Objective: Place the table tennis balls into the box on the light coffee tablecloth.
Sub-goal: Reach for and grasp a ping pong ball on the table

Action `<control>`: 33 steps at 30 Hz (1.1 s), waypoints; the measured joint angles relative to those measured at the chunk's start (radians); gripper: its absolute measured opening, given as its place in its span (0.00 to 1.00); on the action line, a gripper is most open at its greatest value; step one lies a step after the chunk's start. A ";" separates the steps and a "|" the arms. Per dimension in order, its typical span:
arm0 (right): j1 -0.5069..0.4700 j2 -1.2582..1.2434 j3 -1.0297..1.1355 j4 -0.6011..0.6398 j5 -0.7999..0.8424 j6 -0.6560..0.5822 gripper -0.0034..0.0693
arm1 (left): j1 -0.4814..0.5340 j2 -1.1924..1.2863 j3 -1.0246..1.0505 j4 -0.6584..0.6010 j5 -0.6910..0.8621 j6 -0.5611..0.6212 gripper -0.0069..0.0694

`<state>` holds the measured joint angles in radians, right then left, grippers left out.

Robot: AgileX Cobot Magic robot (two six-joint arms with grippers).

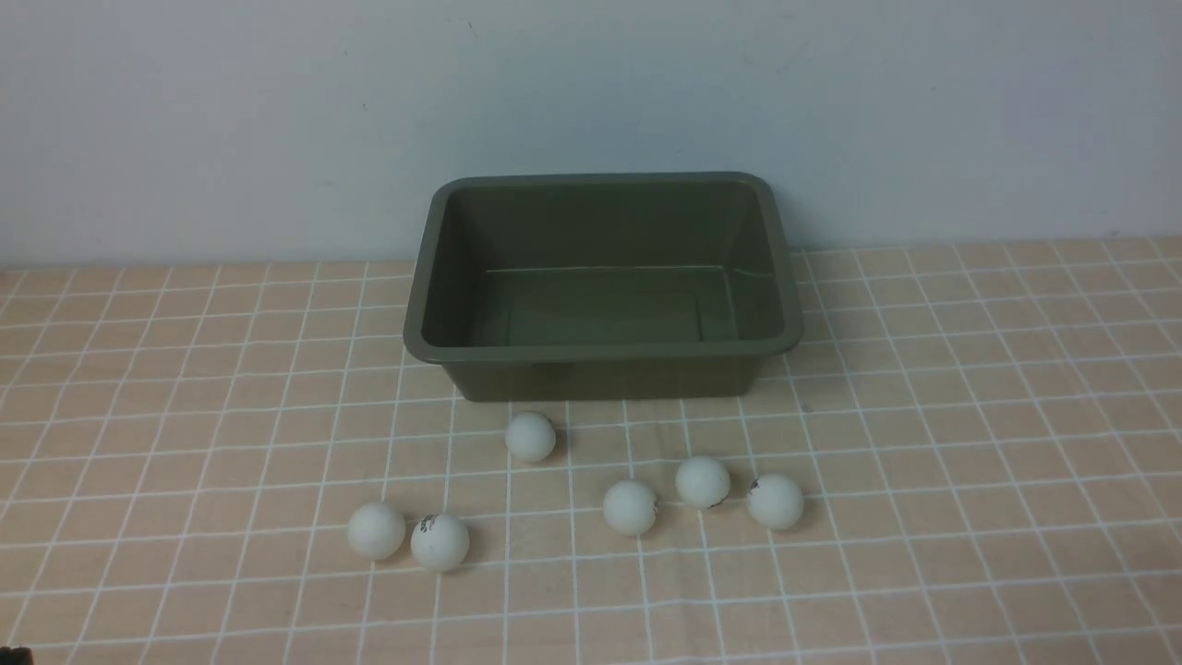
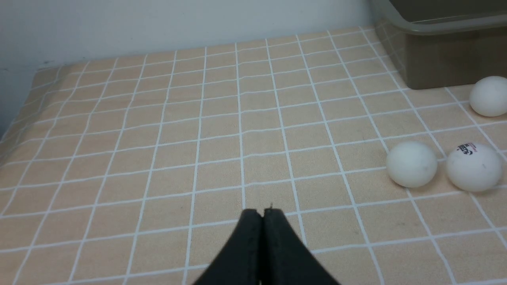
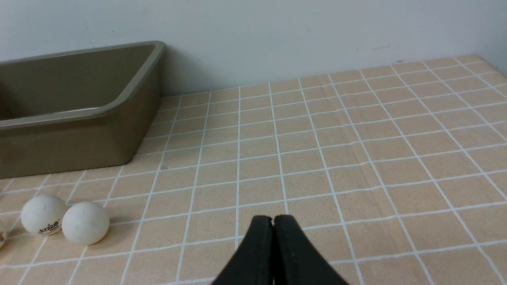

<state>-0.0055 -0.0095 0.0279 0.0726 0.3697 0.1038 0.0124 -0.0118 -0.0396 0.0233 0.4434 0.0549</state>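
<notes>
Six table tennis balls (image 1: 531, 436) are scattered on the light coffee tablecloth (image 1: 970, 443), before the empty box (image 1: 600, 352). The left hand (image 2: 262, 213) and right hand (image 3: 273, 219) are held clenched, empty. The close pair (image 2: 412, 164) is judged nearer the left hand.

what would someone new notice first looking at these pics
The olive-green box stands empty at the back middle of the checked tablecloth, near the wall. Six white table tennis balls lie scattered on the cloth just in front of it, a pair off to the left. In the wrist views the left end effector and the right end effector are shut, holding nothing.
</notes>
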 joint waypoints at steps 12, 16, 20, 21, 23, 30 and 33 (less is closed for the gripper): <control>0.000 0.000 0.000 0.000 0.000 0.000 0.02 | 0.000 0.000 0.000 -0.232 0.000 -0.088 0.00; 0.000 0.000 0.000 0.000 0.000 0.000 0.02 | 0.000 0.000 0.000 -0.384 0.000 -0.107 0.00; 0.000 0.000 0.000 0.000 0.000 0.000 0.02 | 0.000 0.000 0.000 -0.509 0.000 -0.112 0.00; 0.000 0.000 0.000 0.000 0.000 0.000 0.02 | 0.000 0.000 0.000 -0.533 0.000 -0.113 0.00; 0.000 0.000 0.000 0.003 0.000 0.000 0.02 | 0.000 0.000 0.000 -0.574 0.000 -0.113 0.00; 0.000 0.000 0.003 0.192 -0.095 0.058 0.02 | 0.000 0.000 0.000 -0.628 -0.002 -0.113 0.00; 0.000 0.000 0.003 0.338 -0.154 0.080 0.02 | 0.000 0.000 0.000 -0.637 -0.004 -0.113 0.00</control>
<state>-0.0055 -0.0095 0.0311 0.4107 0.2154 0.1836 0.0124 -0.0118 -0.0396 -0.6135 0.4389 -0.0579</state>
